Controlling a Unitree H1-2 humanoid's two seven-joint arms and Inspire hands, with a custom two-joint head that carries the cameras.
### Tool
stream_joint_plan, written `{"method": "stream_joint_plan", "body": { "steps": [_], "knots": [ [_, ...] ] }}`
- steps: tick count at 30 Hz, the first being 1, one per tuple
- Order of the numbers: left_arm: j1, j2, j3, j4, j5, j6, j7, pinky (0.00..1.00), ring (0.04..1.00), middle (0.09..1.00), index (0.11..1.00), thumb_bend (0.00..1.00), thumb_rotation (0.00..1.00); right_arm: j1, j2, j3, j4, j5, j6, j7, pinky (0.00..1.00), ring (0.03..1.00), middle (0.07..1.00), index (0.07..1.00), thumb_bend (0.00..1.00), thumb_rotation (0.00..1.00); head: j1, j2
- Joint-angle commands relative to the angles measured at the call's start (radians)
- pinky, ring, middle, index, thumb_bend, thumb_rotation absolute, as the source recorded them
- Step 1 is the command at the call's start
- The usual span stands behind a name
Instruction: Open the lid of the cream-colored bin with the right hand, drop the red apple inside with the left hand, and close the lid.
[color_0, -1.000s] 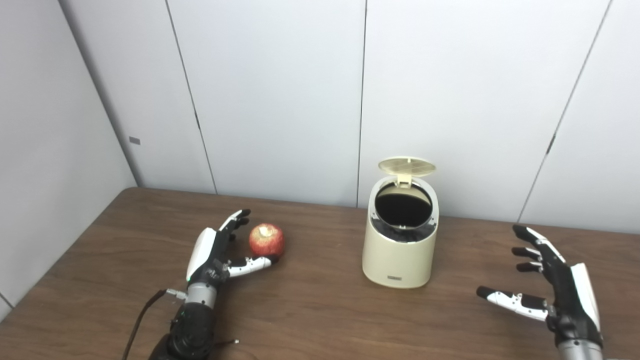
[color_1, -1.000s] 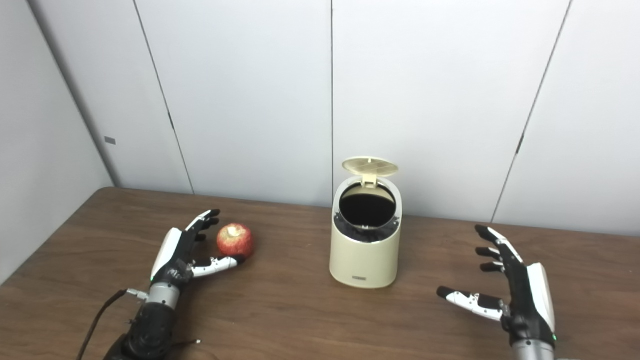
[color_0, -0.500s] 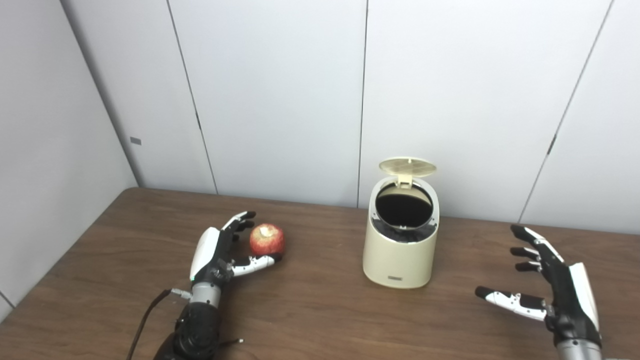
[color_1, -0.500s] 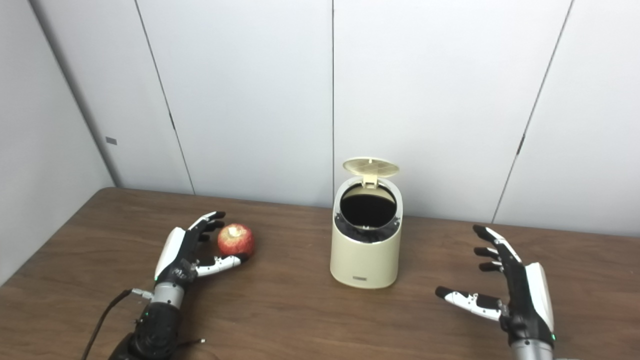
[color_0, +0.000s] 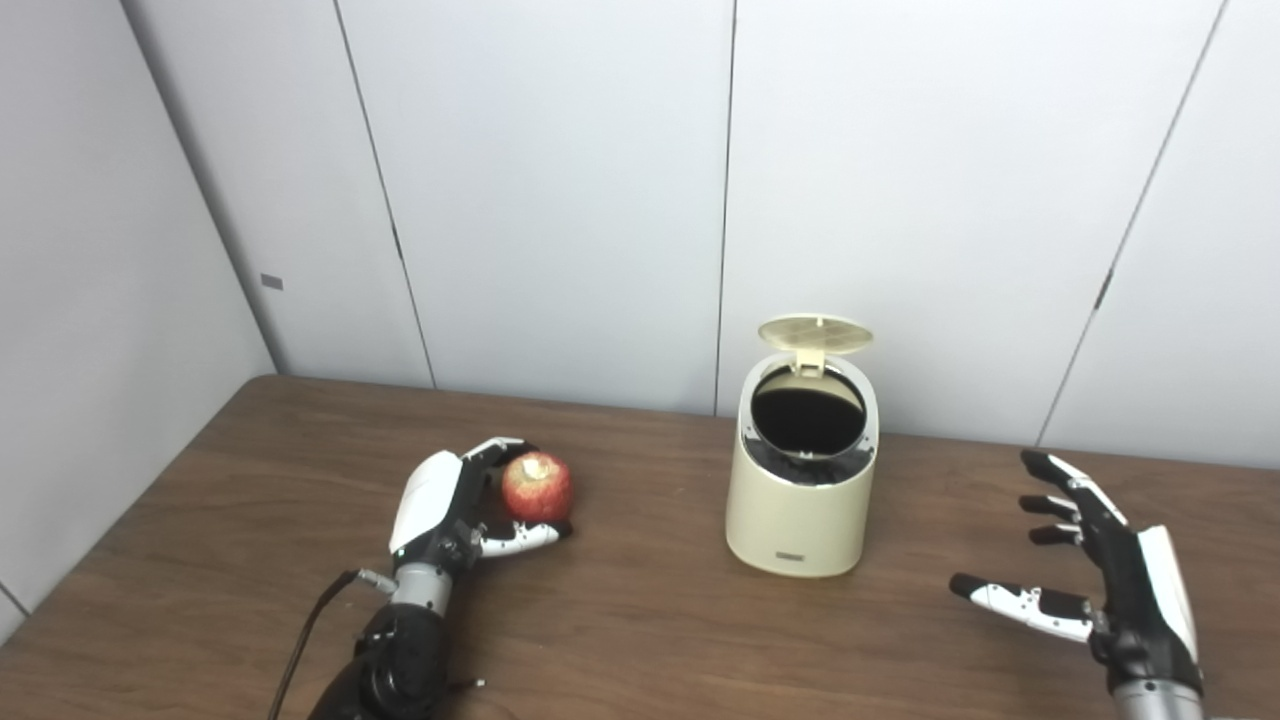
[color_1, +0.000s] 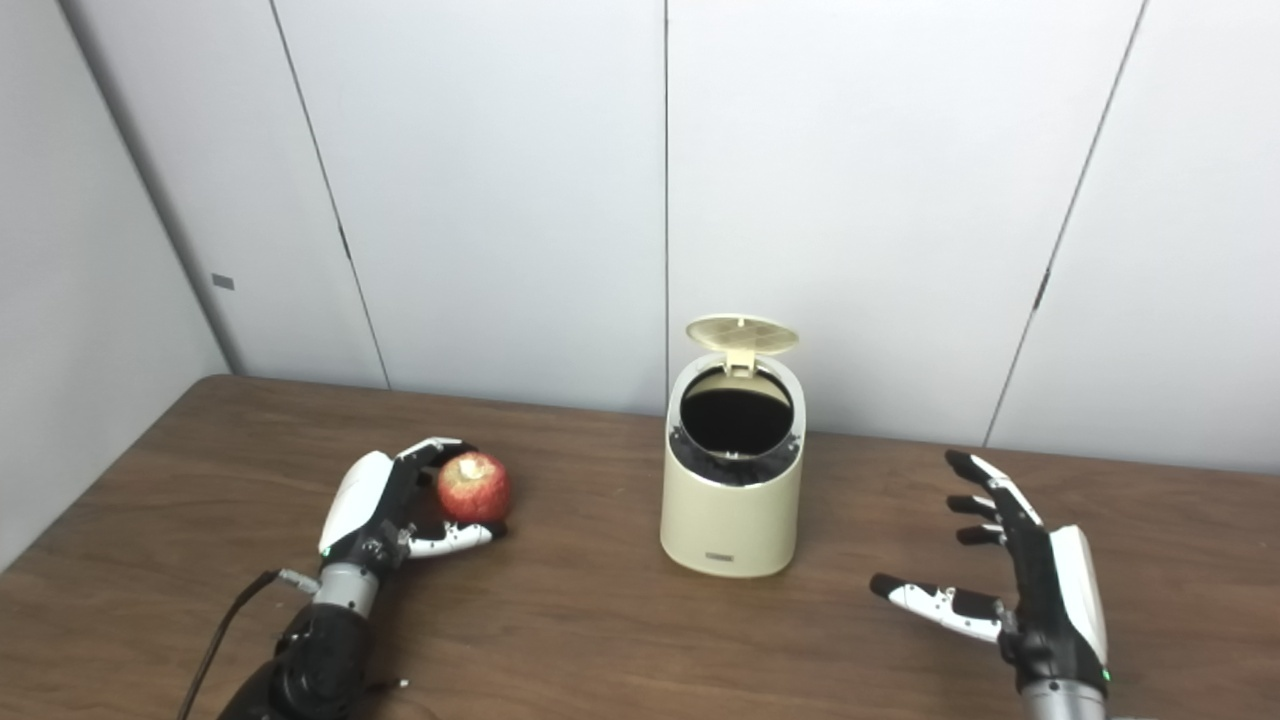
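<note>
Left hand (color_0: 445, 505) is cupped around the red apple (color_0: 537, 487) on the table (color_0: 640, 630), fingers curling over its far side and thumb under its near side; a firm grip can't be confirmed. Cream-colored bin (color_0: 803, 490) stands well right of the apple, lid (color_0: 814, 333) flipped up. Right hand (color_0: 1110, 570) is open, fingers spread, holding nothing, right of the bin.

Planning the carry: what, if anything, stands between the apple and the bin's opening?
Nothing visible. The table between the red apple in the left hand and the cream-colored bin is bare, and the lid stands raised behind the opening.
</note>
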Motion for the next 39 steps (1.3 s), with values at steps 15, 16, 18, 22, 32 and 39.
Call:
{"method": "stream_joint_plan", "body": {
  "steps": [15,16,18,22,32,39],
  "knots": [
    [-0.028,0.006,-0.012,0.059,0.022,-0.041,0.044,0.53,0.560,0.486,0.486,0.52,0.00,-0.026,0.007,-0.005,-0.039,0.006,-0.010,0.001,0.60,0.734,0.837,0.810,0.76,0.01,0.000,0.006],
    [-0.028,0.005,-0.012,0.059,0.022,-0.045,0.047,0.53,0.562,0.485,0.487,0.52,0.00,-0.027,0.008,-0.004,-0.037,0.006,-0.010,0.001,0.60,0.736,0.838,0.811,0.76,0.01,-0.004,0.001],
    [-0.026,0.004,-0.012,0.047,0.025,-0.047,0.049,0.53,0.563,0.483,0.488,0.52,0.00,-0.027,0.009,-0.003,-0.033,0.004,-0.013,-0.001,0.60,0.737,0.837,0.810,0.76,0.01,-0.006,0.000],
    [-0.018,-0.002,-0.013,0.003,0.035,-0.047,0.053,0.57,0.591,0.485,0.488,0.52,0.00,-0.027,0.011,0.001,-0.030,-0.001,-0.016,-0.003,0.60,0.732,0.836,0.808,0.76,0.03,-0.016,-0.006],
    [-0.022,-0.051,-0.025,-0.189,0.077,-0.030,0.058,0.57,0.587,0.503,0.471,0.52,0.00,-0.031,0.016,0.013,0.000,-0.020,-0.036,-0.023,0.57,0.719,0.828,0.802,0.76,0.02,-0.042,-0.029],
    [-0.069,-0.077,-0.056,-0.286,0.127,-0.026,0.042,0.44,0.495,0.498,0.477,0.52,0.00,-0.031,0.024,0.025,0.010,-0.030,-0.031,-0.030,0.57,0.722,0.824,0.801,0.75,0.03,-0.072,-0.051]
  ]
}}
